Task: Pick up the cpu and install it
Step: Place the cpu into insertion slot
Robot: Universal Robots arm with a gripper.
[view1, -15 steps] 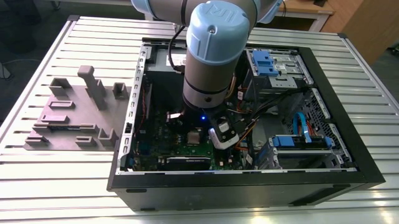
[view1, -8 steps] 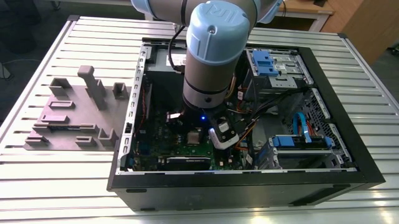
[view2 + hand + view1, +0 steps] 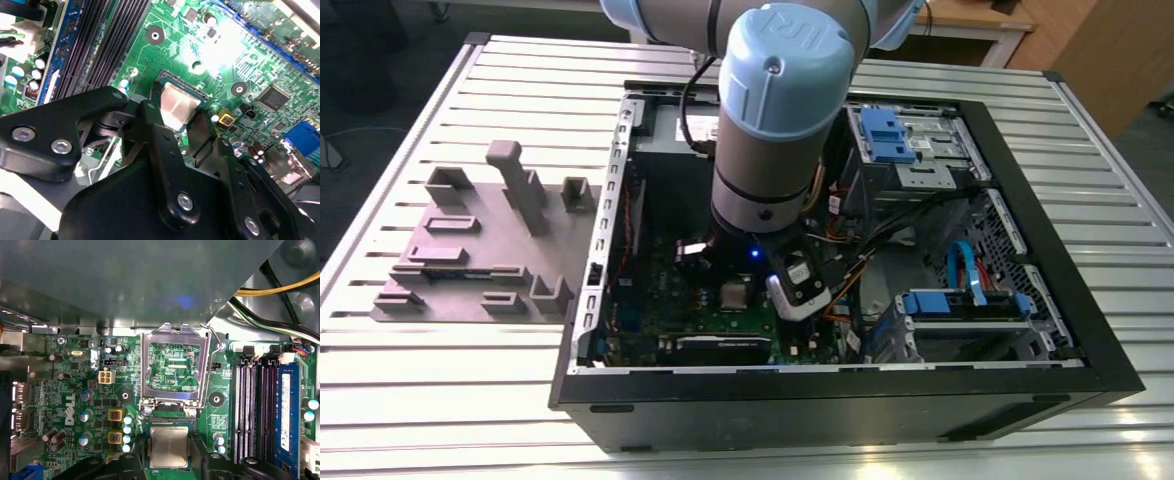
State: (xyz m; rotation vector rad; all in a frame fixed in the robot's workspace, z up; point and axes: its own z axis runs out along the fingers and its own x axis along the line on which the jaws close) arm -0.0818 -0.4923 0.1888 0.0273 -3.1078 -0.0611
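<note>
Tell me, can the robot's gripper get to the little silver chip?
Probably yes. The gripper sits right at the cpu, and the hinged metal frame beside it is flipped open, so nothing seems to block the way.

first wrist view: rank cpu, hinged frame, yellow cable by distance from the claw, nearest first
1. cpu: right at the claw.
2. hinged frame: swung open, just beyond the cpu.
3. yellow cable: farthest, well past the frame, by the case metal.
</note>
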